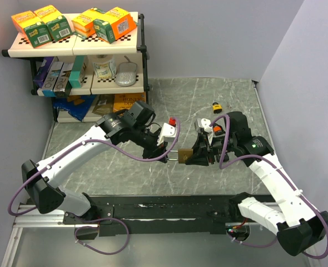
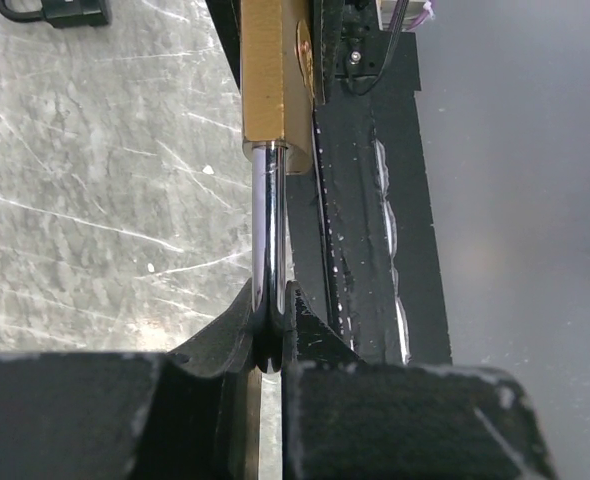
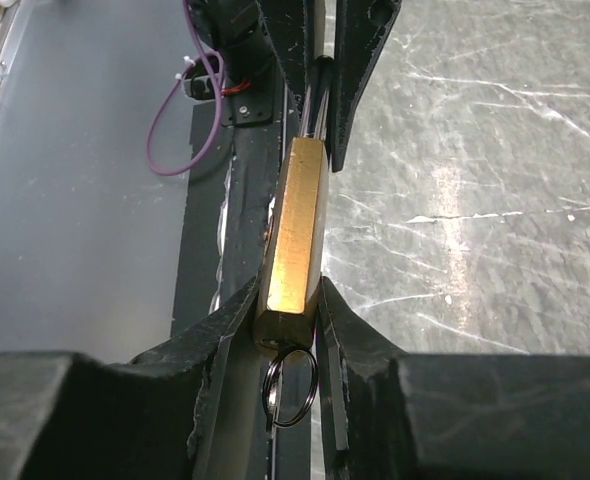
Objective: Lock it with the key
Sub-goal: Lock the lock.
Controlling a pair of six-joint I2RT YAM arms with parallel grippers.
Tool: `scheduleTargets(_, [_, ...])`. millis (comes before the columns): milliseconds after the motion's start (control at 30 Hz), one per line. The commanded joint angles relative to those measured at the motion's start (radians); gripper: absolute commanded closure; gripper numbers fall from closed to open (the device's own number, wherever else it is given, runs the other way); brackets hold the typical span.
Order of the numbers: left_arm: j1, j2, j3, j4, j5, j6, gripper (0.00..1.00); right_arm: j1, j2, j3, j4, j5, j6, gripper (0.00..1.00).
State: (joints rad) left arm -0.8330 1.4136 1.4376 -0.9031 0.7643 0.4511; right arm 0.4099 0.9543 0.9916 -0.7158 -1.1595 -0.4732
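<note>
A brass padlock (image 1: 182,155) is held in the air between both arms, above the table's near edge. My left gripper (image 1: 167,156) is shut on its steel shackle (image 2: 268,240), which runs up to the brass body (image 2: 270,80) in the left wrist view. My right gripper (image 3: 288,310) is shut on the brass body (image 3: 295,235) near its bottom end. A key ring (image 3: 291,385) hangs from that end between the right fingers. The key's blade is hidden. The left fingers (image 3: 353,80) show at the far end of the lock.
A small orange and black padlock (image 1: 215,105) lies on the marble table at the back right; it also shows in the left wrist view (image 2: 55,10). A shelf rack (image 1: 75,50) with boxes stands at the back left. The black base rail (image 1: 169,208) runs below the lock.
</note>
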Motion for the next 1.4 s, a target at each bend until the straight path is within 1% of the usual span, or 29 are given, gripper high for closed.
scheduleTargets(0, [-0.009, -0.008, 0.073, 0.167, 0.102, -0.069, 0.99, 0.023, 0.001, 0.039, 0.038, -0.055, -0.009, 0.95])
scheduleTargets(33, [-0.009, -0.01, 0.07, 0.177, 0.102, -0.08, 0.99, 0.026, 0.001, 0.035, 0.051, -0.057, -0.001, 0.99])
scheduleTargets(67, [-0.009, -0.008, 0.067, 0.202, 0.101, -0.094, 0.99, 0.029, 0.0, 0.03, 0.062, -0.058, 0.014, 1.0])
scheduleTargets(167, [-0.012, -0.008, 0.06, 0.252, 0.122, -0.164, 0.99, 0.041, -0.008, 0.006, 0.122, -0.055, 0.062, 1.0])
scheduleTargets(267, [-0.028, -0.01, 0.046, 0.289, 0.135, -0.192, 0.99, 0.058, -0.012, -0.008, 0.174, -0.046, 0.105, 1.0])
scheduleTargets(500, [-0.048, 0.005, 0.046, 0.319, 0.167, -0.218, 0.99, 0.109, -0.015, -0.027, 0.231, -0.011, 0.128, 1.0])
scheduleTargets(600, [-0.052, 0.001, 0.031, 0.364, 0.165, -0.241, 0.99, 0.118, -0.012, -0.036, 0.289, -0.014, 0.171, 1.0])
scheduleTargets(733, [-0.066, -0.013, 0.006, 0.438, 0.148, -0.259, 0.99, 0.127, 0.003, -0.053, 0.369, -0.037, 0.267, 1.0])
scheduleTargets(900, [-0.084, -0.01, -0.011, 0.52, 0.119, -0.278, 0.99, 0.162, 0.031, -0.08, 0.456, -0.068, 0.361, 1.0])
scheduleTargets(1033, [-0.087, -0.011, -0.034, 0.57, 0.101, -0.279, 0.99, 0.184, 0.052, -0.084, 0.521, -0.081, 0.406, 1.0])
scheduleTargets(1233, [-0.098, 0.007, -0.051, 0.612, 0.105, -0.282, 0.99, 0.21, 0.084, -0.071, 0.564, -0.088, 0.442, 1.0])
scheduleTargets(1367, [-0.1, 0.021, -0.065, 0.645, 0.102, -0.296, 0.99, 0.221, 0.098, -0.073, 0.633, -0.085, 0.479, 1.0])
